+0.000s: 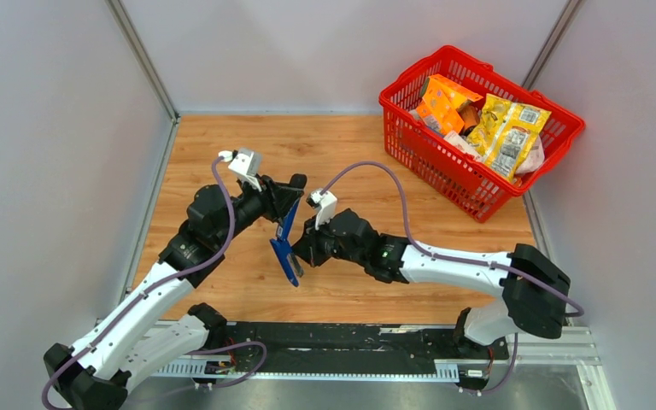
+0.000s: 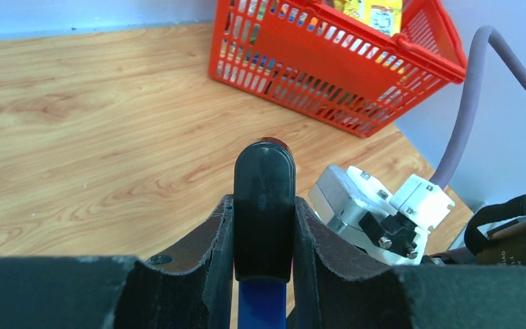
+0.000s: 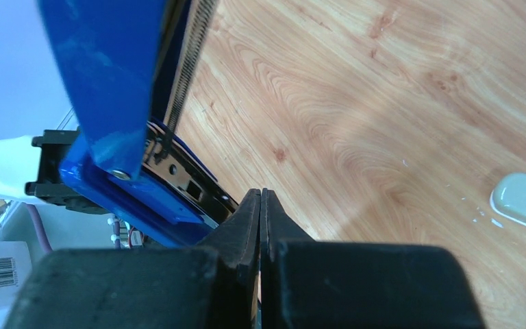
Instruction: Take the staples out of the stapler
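The staples are not showing in any view. They are probably sitting inside the magazine of the blue stapler (image 1: pixel 287 246), behind the coiled pusher spring (image 3: pixel 188 68) running along the opened rail. I am judging them as a very light, thin metal strip, stiff but brittle, liable to be breaking into bits and slipping off smooth jaws. Pinching the strip by its long sides, or tipping it out of the rail, is looking wiser than grabbing an end.

The stapler itself is hanging splayed open in the air above the wooden table (image 1: pixel 350 154), well apart from the red basket (image 1: pixel 410 128). The left gripper (image 1: pixel 284 205) is clamping its black upper end (image 2: pixel 264 205) between both pads (image 2: pixel 209 253).

The right gripper (image 3: pixel 260 205) is hovering just beside the stapler's lower blue end, with its fingertips pressed together on nothing. Whether they are touching the rail, I cannot tell.
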Robot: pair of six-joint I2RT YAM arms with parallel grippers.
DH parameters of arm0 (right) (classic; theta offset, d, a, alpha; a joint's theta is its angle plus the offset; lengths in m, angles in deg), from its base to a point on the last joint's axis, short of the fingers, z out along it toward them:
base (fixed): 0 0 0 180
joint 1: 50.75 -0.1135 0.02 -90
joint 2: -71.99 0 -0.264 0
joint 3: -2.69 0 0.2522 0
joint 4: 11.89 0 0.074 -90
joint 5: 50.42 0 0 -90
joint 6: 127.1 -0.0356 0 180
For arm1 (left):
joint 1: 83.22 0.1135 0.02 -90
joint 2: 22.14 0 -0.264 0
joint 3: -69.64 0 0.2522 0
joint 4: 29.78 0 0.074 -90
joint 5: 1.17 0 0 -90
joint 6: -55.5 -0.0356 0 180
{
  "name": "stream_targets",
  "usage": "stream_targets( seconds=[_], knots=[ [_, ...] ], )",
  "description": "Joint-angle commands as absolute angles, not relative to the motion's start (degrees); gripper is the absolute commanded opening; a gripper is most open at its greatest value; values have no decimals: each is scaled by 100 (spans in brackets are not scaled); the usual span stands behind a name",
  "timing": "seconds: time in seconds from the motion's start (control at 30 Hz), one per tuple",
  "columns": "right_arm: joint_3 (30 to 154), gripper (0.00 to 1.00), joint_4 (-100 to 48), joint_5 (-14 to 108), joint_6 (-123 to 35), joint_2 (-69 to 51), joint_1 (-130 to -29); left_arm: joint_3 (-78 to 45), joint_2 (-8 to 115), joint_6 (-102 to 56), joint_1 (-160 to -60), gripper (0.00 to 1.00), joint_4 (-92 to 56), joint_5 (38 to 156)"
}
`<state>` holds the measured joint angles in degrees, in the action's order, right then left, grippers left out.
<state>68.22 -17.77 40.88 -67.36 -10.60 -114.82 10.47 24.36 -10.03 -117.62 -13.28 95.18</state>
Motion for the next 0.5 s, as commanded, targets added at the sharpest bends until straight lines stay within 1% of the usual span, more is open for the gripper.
stream_targets(
  seconds=[0.0,0.23,0.47],
  knots=[
    [6681,0,-984,4432,-6962,-1247,-11526,1017,2277,-1085,-11741,0,-1682,9112],
    [6461,0,-334,4748,-7190,-1441,-11526,1149,2356,-1147,-11741,0,-1664,8900],
    [6417,0,-8,4872,-7278,-1687,-11517,1167,2576,-1261,-11741,0,-1462,8312]
  ],
)
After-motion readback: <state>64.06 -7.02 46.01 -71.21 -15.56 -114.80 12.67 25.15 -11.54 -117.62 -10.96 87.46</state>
